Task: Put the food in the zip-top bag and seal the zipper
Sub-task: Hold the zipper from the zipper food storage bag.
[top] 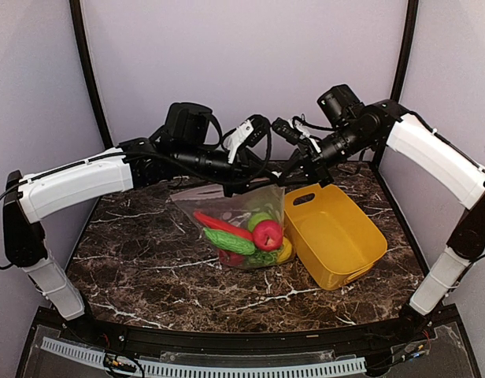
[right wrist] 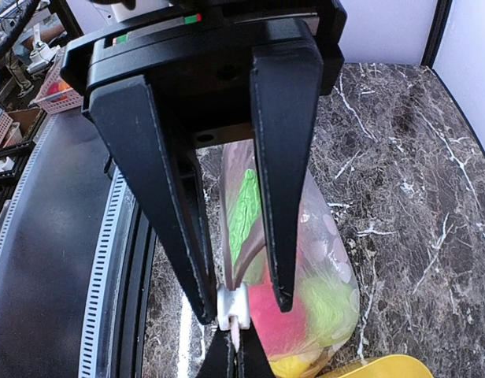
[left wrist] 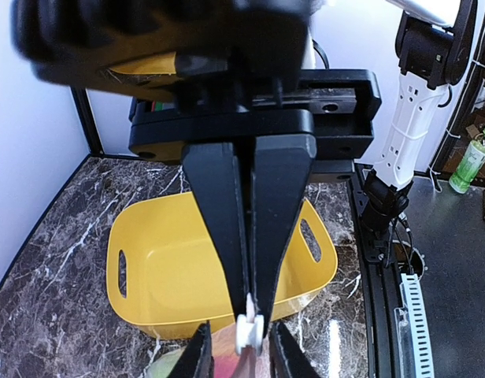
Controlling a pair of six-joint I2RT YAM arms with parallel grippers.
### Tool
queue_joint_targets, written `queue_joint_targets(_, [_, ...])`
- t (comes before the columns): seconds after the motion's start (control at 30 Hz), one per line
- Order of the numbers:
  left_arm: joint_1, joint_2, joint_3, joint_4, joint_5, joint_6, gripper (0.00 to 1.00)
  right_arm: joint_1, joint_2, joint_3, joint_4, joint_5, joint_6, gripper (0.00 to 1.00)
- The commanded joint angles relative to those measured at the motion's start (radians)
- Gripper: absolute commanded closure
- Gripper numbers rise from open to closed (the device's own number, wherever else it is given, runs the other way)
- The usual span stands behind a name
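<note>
The clear zip-top bag hangs above the marble table with the food inside: a red apple, a green cucumber, and red and yellow pieces. My left gripper is closing on the bag's top edge, just beyond the white slider. In the left wrist view its fingertips are still apart around the strip. My right gripper is shut at the slider. The pinkish zipper runs away from it along the bag's mouth.
An empty yellow tub sits tilted on the table right of the bag and shows in the left wrist view. The right arm's base stands at the table's near right edge. Dark marble tabletop lies all around.
</note>
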Motion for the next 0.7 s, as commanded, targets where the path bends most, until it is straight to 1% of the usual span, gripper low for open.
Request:
queue_joint_targets(0.0, [-0.004,0.013,0.025,-0.021,0.01,0.023,0.81,0.012,0.013,0.044,0.027,-0.015,-0.008,1.0])
queue_joint_targets(0.13, [-0.003,0.027,0.047,-0.038,0.024,0.032,0.9,0.013,0.016,0.049,0.026,-0.01,-0.008,1.0])
queue_joint_targets(0.33, [-0.003,0.019,0.044,-0.046,0.037,0.037,0.95,0.012,0.016,0.036,0.026,0.005,-0.014,1.0])
queue_joint_targets(0.47, [-0.003,-0.003,0.029,-0.067,0.017,0.048,0.98,0.008,0.008,0.029,0.028,0.015,-0.022,1.0])
queue_joint_targets(0.53, [-0.002,-0.024,0.008,-0.066,-0.011,0.048,0.93,0.005,0.0,0.026,0.028,0.02,-0.029,1.0])
queue_joint_targets(0.57, [-0.002,-0.031,0.001,-0.057,-0.028,0.046,0.81,0.005,-0.002,0.024,0.026,0.02,-0.03,1.0])
queue_joint_targets(0.6, [-0.001,-0.04,-0.009,-0.052,-0.034,0.036,0.75,0.004,-0.002,0.022,0.025,0.02,-0.03,1.0])
queue_joint_targets(0.63, [-0.001,-0.041,-0.012,-0.044,-0.042,0.032,0.66,0.005,-0.001,0.02,0.022,0.018,-0.032,1.0])
queue_joint_targets(0.67, [-0.001,-0.041,-0.013,-0.041,-0.042,0.022,0.63,0.006,0.0,0.019,0.02,0.015,-0.032,1.0])
